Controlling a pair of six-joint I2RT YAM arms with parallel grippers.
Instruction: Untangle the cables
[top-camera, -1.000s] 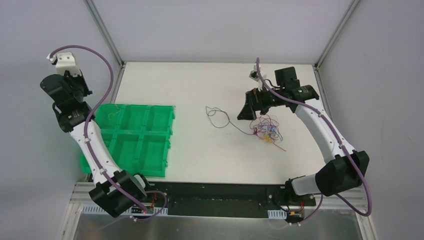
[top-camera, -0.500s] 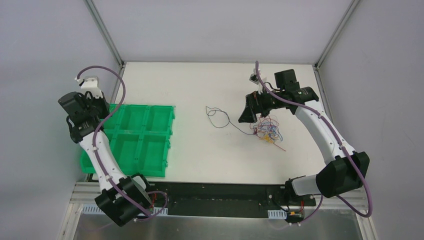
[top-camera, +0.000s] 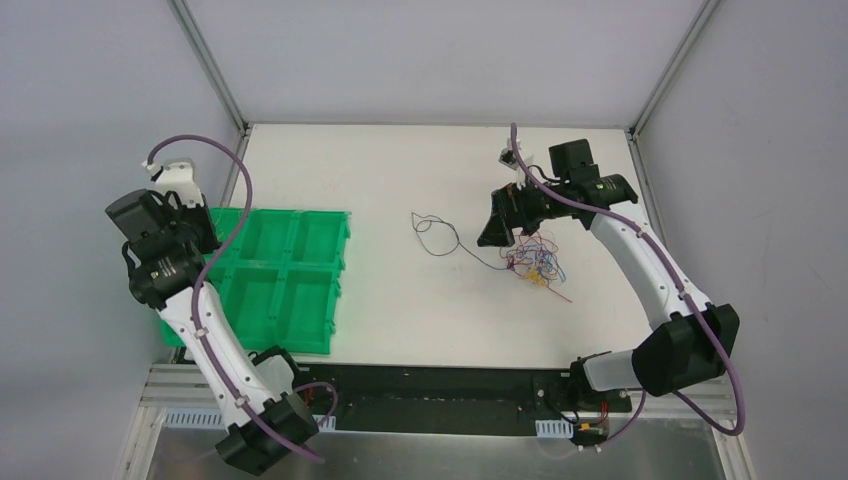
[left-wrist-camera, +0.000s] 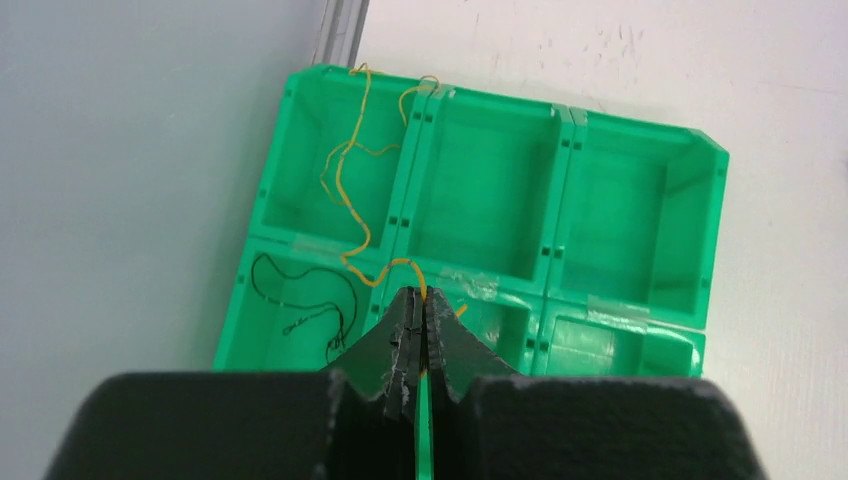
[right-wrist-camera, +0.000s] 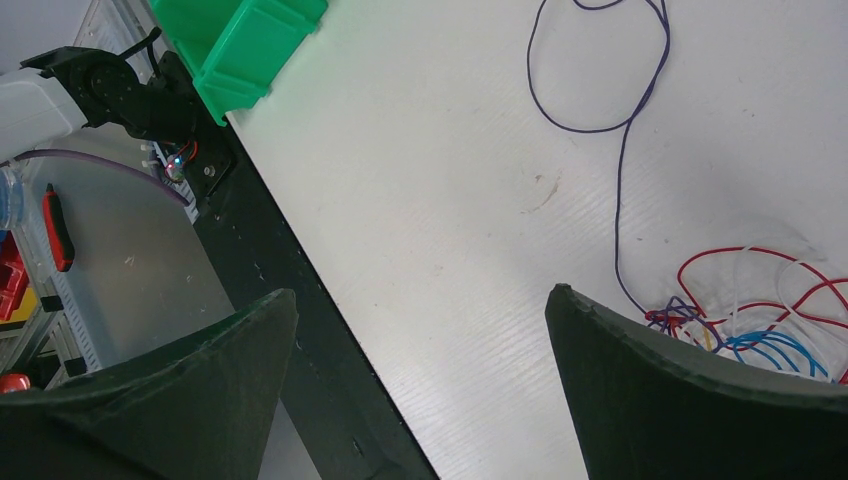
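Left claw is closed tight on a thin yellow wire, which trails across the green plastic six-compartment tray; a thin black wire lies in a corner compartment. Right claw stands wide open, holding nothing, above the white table beside the tangle of red, blue and purple wires.

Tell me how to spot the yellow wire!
Look at the green tray of six boxes at the table's left edge. The yellow wire squiggles across its far left corner box to the tips of the shut left gripper. It's the only yellow one there; the box next door holds a black wire.
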